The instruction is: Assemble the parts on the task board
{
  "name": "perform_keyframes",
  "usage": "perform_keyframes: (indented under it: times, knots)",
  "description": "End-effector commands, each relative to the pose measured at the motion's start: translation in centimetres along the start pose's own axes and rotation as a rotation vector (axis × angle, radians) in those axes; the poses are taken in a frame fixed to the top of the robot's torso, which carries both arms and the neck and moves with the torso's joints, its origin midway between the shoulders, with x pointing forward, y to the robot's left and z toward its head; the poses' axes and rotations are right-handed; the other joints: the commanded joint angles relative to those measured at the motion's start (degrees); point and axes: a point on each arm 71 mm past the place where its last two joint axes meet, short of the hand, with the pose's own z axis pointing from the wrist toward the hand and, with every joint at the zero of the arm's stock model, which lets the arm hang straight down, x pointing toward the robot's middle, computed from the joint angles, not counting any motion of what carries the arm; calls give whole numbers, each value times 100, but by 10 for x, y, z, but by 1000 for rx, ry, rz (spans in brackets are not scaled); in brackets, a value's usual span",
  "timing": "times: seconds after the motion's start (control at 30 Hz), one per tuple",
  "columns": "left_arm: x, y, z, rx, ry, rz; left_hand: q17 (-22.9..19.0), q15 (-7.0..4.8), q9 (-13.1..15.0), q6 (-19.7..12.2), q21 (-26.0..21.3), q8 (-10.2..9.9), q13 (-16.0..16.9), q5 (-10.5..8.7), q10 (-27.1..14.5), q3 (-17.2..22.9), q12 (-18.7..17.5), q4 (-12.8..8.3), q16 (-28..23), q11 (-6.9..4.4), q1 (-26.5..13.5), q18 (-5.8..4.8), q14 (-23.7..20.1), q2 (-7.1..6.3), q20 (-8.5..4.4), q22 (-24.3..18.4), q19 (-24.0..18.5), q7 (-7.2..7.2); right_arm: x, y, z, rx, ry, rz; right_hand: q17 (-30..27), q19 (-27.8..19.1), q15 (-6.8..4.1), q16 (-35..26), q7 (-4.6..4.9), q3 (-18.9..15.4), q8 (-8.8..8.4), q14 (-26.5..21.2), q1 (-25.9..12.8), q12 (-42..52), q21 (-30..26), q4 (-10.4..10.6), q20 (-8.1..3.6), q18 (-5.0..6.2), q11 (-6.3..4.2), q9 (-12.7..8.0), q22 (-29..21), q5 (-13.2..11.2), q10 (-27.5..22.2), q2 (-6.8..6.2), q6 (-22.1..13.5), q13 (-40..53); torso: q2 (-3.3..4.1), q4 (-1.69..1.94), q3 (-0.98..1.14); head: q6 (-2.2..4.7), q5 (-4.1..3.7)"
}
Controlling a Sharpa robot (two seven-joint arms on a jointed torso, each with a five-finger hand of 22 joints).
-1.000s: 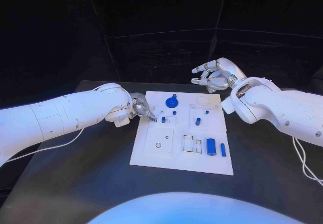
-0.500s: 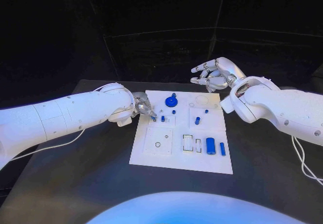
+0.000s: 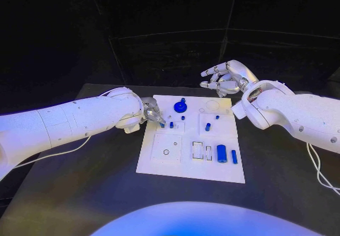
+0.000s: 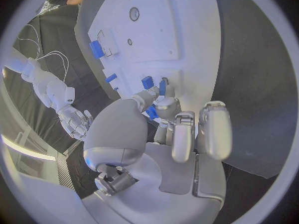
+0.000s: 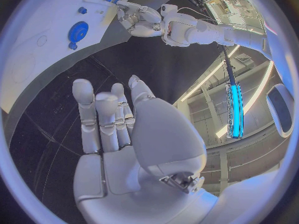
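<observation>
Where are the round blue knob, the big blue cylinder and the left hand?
round blue knob (image 3: 181,106), head view, on its disc.
big blue cylinder (image 3: 221,154), head view, mid-body.
left hand (image 3: 151,112), head view, on its knuckles.

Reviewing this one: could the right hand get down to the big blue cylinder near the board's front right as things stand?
Probably yes. The right hand hovers open beyond the task board, holding nothing. The blue cylinder lies exposed with nothing over it, and the left hand works at the board's opposite edge.
</observation>
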Motion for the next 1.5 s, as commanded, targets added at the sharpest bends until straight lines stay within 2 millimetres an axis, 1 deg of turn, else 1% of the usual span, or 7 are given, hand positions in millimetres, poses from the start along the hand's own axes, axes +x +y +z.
perform_keyframes:
  times: [0.03, 0.47, 0.73, 0.87, 1.07, 1.27, 1.5]
  knots:
    - [2, 1, 0, -26, 30, 25, 1509, -30, 11, 57, -40, 38, -14, 33, 39, 655, -3, -612, 18, -9, -14, -15, 606, 33, -33, 29, 99, -2, 0, 2, 1, -8, 4, 3, 6, -49, -2, -27, 9, -1, -11, -23, -24, 19, -33, 41, 4, 68, -2, -3, -6, 32, -40, 4, -49, -5, 2, 2, 1, -10, -4]
    - [3, 1, 0, -41, 46, 46, 1509, -32, 13, 58, -39, 45, -23, 45, 36, 675, -10, -622, 18, -10, -22, -15, 606, 25, -34, 32, 100, -2, 0, 2, 1, -9, 5, 3, 6, -49, -2, -27, 9, -1, -11, -23, -24, 19, -33, 41, 4, 68, -2, -3, -6, 32, -40, 4, -49, -5, 2, -3, -1, -27, 2]
    - [4, 0, 0, -41, 56, 52, 1509, -33, 17, 61, -44, 59, -33, 67, 35, 706, -19, -638, 18, -12, -39, -14, 606, 9, -35, 28, 98, -4, 0, 2, 1, -10, 5, 3, 6, -49, -2, -27, 9, -1, -11, -23, -24, 19, -33, 41, 4, 68, -2, -3, -6, 32, -40, 4, -49, -5, 1, 7, -1, -32, -2]
    - [5, -2, 1, -39, 59, 54, 1509, -33, 17, 61, -44, 59, -33, 67, 35, 706, -19, -638, 18, -12, -39, -14, 606, 9, -35, 28, 98, -4, 1, 2, 1, -11, 6, 4, 6, -49, -2, -27, 9, -1, -11, -23, -24, 19, -33, 41, 4, 68, -2, -3, -6, 32, -40, 4, -49, -5, 1, -1, 0, -42, 6]
    - [6, -5, 4, -42, 69, 62, 1509, -33, 23, 75, -40, 84, -17, 88, 53, 728, -4, -626, 18, -12, -112, -16, 606, -14, -36, 36, 101, -6, 1, 2, 1, -11, 7, 4, 6, -49, -2, -27, 9, -1, -11, -23, -24, 19, -33, 41, 4, 68, -2, -3, -6, 32, -40, 4, -49, -5, 4, -3, -1, -47, 2]
    - [6, -6, 7, -51, 76, 67, 1509, -39, 29, 100, -40, 118, -16, 95, 66, 765, 1, -564, 18, -21, -249, -17, 606, 7, -40, 43, 103, -21, 2, 2, 2, -12, 8, 4, 7, -57, -1, -35, 10, 2, -8, -26, -21, 30, -49, 50, 6, 71, -2, -2, -21, 46, -47, 5, -52, -9, 5, 0, 1, -58, -7]
    - [6, -7, 10, -57, 88, 75, 1509, -40, 31, 104, -38, 125, -13, 95, 69, 774, 3, -554, 18, -24, -274, -18, 606, 13, -41, 47, 105, -24, 2, 2, 2, -12, 11, 5, 7, -57, -1, -35, 10, 2, -8, -26, -21, 30, -49, 50, 6, 71, -2, -2, -21, 46, -47, 5, -52, -9, 4, -1, -1, -72, -16]
